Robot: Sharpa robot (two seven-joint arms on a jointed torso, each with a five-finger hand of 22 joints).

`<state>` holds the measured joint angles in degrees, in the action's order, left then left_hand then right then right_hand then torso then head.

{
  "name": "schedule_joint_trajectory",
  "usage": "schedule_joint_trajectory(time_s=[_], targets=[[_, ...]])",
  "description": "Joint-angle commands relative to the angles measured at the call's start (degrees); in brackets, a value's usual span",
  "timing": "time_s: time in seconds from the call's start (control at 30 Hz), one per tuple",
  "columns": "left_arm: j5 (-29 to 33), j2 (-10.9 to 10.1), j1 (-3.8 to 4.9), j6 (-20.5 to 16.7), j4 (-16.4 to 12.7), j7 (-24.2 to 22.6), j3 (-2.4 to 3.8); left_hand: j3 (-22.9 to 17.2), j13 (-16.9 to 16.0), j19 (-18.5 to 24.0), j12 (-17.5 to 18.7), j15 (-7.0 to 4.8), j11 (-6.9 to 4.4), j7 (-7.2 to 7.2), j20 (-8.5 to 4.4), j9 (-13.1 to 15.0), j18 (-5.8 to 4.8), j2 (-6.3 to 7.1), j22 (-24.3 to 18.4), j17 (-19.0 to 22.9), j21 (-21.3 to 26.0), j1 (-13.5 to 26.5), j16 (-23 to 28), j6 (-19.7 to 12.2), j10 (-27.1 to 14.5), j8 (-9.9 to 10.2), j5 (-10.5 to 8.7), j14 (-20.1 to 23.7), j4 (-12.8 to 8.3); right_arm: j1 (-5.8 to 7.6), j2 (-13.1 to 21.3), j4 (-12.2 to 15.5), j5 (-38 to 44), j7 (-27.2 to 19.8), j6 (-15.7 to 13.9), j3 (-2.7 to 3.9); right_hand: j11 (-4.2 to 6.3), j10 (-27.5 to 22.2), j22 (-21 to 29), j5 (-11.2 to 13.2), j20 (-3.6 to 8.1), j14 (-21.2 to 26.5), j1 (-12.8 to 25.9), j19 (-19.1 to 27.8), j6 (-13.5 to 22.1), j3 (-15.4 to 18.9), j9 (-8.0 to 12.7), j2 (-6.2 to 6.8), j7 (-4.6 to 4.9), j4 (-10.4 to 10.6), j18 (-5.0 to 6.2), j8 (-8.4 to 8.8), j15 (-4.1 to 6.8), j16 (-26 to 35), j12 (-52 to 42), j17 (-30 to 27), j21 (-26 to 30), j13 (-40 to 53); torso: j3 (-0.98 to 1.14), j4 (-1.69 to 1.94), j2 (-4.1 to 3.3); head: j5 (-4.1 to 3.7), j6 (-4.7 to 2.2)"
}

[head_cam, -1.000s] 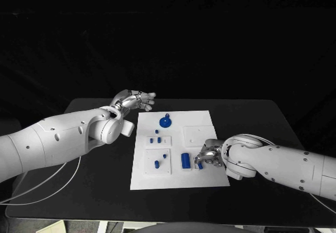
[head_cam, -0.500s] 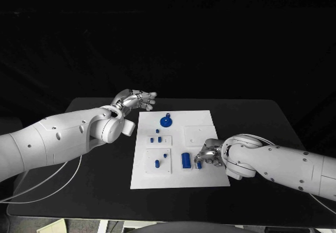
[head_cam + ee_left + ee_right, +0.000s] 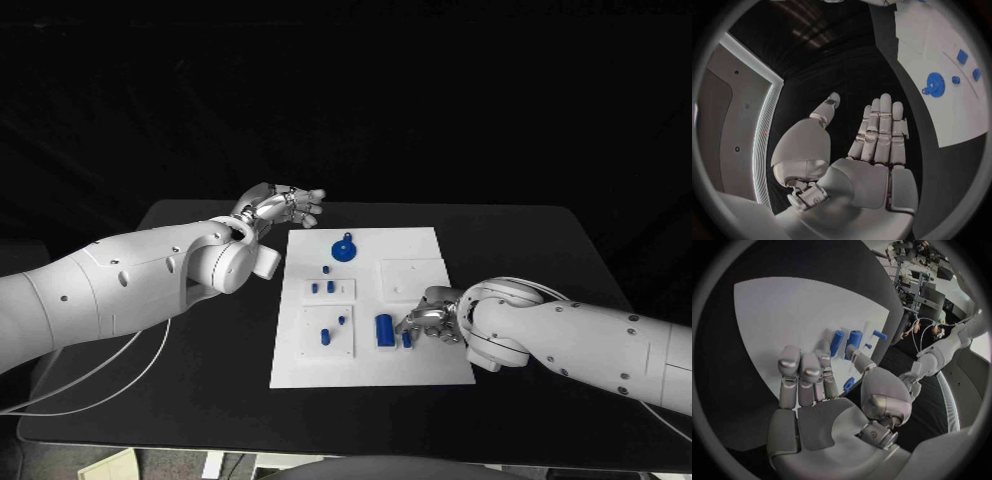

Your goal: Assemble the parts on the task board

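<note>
The white task board (image 3: 418,240) lies mid-table. On it are a round blue part (image 3: 343,250), several small blue pegs (image 3: 323,288) and an upright blue cylinder (image 3: 384,331). My right hand (image 3: 430,319) is low over the board's near right side, just right of the cylinder. It pinches a small blue peg (image 3: 407,340) between thumb and fingers. The right wrist view shows that peg (image 3: 848,384) beside the thumb, with the cylinder (image 3: 854,340) and another blue piece (image 3: 837,342) beyond the fingertips. My left hand (image 3: 283,207) hovers past the board's far left corner, fingers (image 3: 879,125) straight and holding nothing.
Three raised white plates (image 3: 410,277) sit on the board, two carrying pegs. Bare black table (image 3: 534,250) lies right of the board. The left arm's white forearm (image 3: 159,275) spans the table's left side.
My right hand has edged a little left with the small peg, closer to the blue cylinder. The left hand has barely moved.
</note>
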<state>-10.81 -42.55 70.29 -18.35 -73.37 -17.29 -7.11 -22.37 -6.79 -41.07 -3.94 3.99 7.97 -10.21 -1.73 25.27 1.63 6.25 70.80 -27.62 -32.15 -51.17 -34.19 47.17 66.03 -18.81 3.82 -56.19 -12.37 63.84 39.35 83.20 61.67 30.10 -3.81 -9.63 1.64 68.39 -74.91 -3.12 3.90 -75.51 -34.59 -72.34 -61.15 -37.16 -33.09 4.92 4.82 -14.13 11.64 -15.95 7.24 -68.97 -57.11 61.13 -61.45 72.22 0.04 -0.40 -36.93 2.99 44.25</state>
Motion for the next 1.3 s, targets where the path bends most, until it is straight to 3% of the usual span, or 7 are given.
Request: schedule_joint_trajectory(time_s=[0.03,0.3,0.4,0.67,0.9,1.3], targets=[[-0.1,0.1,0.06,0.7,-0.1,-0.3,0.04,0.1,0.1,-0.5,-0.3,-0.07,-0.03,0.30,-0.03,-0.1,1.16,-0.07,0.1,-0.1,0.3,0.4,0.2,-0.1,-0.2,-0.2,-0.12,-0.4,0.4,-0.18,0.0,0.4,0.1,-1.2,0.0,-0.09,0.15,-0.1,-0.8,0.3,0.30,0.2,0.5,0.2,0.1,0.9,0.0,0.40,-0.28,-0.1,3.36,0.16,0.44,-0.3,0.0,0.0,-0.2,0.1,0.04,-0.01,0.00,0.04,0.04],[-0.1,0.1,0.06,0.6,-0.1,-0.2,0.04,0.1,0.1,-0.5,-0.3,-0.07,-0.03,0.30,-0.04,-0.1,1.17,-0.05,0.1,-0.1,0.3,0.4,0.2,-0.1,-0.3,-0.2,-0.12,-0.4,0.4,-0.29,1.3,0.9,0.0,-2.8,0.8,-0.09,0.20,-0.1,-0.7,0.3,0.59,0.2,-0.1,0.3,0.2,2.1,0.0,0.73,-0.32,-1.3,3.36,0.15,0.51,-0.2,0.0,0.0,-0.1,0.1,0.06,-0.06,0.00,0.00,0.00],[-0.1,0.0,0.06,0.6,-0.1,-0.2,0.04,0.1,0.1,-0.5,-0.3,-0.07,-0.03,0.30,-0.04,-0.1,1.17,-0.04,0.1,-0.1,0.3,0.4,0.2,-0.1,-0.3,-0.2,-0.12,-0.4,0.4,-0.40,2.0,1.2,-0.6,-3.6,1.6,-0.09,0.24,-0.1,-0.7,0.3,0.84,0.2,-2.6,0.3,0.3,1.6,-0.1,0.95,-0.36,-2.5,3.36,0.16,0.56,-0.2,0.0,0.0,-0.1,0.2,0.06,-0.06,0.00,0.02,-0.03],[-0.2,-0.1,0.06,0.5,-0.2,0.0,0.03,0.0,0.1,-0.6,-0.3,-0.08,-0.04,0.30,-0.05,-0.1,1.18,-0.09,0.1,-0.1,0.4,0.3,0.3,-0.1,-0.3,-0.2,-0.09,-0.4,0.3,-1.06,3.3,2.0,-1.0,-4.0,3.0,-0.10,0.14,-0.2,-0.7,0.3,0.96,0.2,-9.2,0.3,0.5,1.9,-0.2,2.15,-0.26,-2.6,3.36,0.12,0.48,0.0,0.1,-0.1,-0.1,0.3,0.06,-0.10,0.02,0.04,-0.05],[-0.2,-0.1,0.06,0.5,-0.2,0.0,0.03,0.0,0.1,-0.6,-0.3,-0.08,-0.04,0.30,-0.05,-0.1,1.18,-0.09,0.2,-0.2,0.4,0.3,0.3,-0.1,-0.3,-0.2,-0.09,-0.4,0.3,-1.27,3.3,2.0,-1.0,-4.1,2.6,-0.10,0.14,-0.1,-0.7,0.3,0.79,0.2,-12.8,0.4,0.4,1.6,-0.3,0.03,-0.26,-2.6,3.36,0.03,0.44,0.0,0.1,-0.1,-0.1,0.3,0.07,-0.05,-0.01,-0.09,-0.13],[-0.2,0.0,0.06,0.5,-0.1,0.0,0.02,0.0,0.1,-0.6,-0.3,-0.08,-0.03,0.30,-0.05,-0.1,1.18,-0.10,0.2,-0.2,0.4,0.2,0.3,-0.1,-0.3,-0.2,-0.09,-0.4,0.3,-1.30,2.5,1.0,-0.9,-3.6,1.4,-0.09,0.14,0.1,-0.8,0.3,0.17,0.2,-12.6,0.6,0.0,1.9,-0.3,-4.53,-0.28,-2.1,3.36,-0.02,0.35,-0.1,0.2,0.0,-0.2,0.3,0.03,-0.03,-0.01,-0.15,-0.08]])
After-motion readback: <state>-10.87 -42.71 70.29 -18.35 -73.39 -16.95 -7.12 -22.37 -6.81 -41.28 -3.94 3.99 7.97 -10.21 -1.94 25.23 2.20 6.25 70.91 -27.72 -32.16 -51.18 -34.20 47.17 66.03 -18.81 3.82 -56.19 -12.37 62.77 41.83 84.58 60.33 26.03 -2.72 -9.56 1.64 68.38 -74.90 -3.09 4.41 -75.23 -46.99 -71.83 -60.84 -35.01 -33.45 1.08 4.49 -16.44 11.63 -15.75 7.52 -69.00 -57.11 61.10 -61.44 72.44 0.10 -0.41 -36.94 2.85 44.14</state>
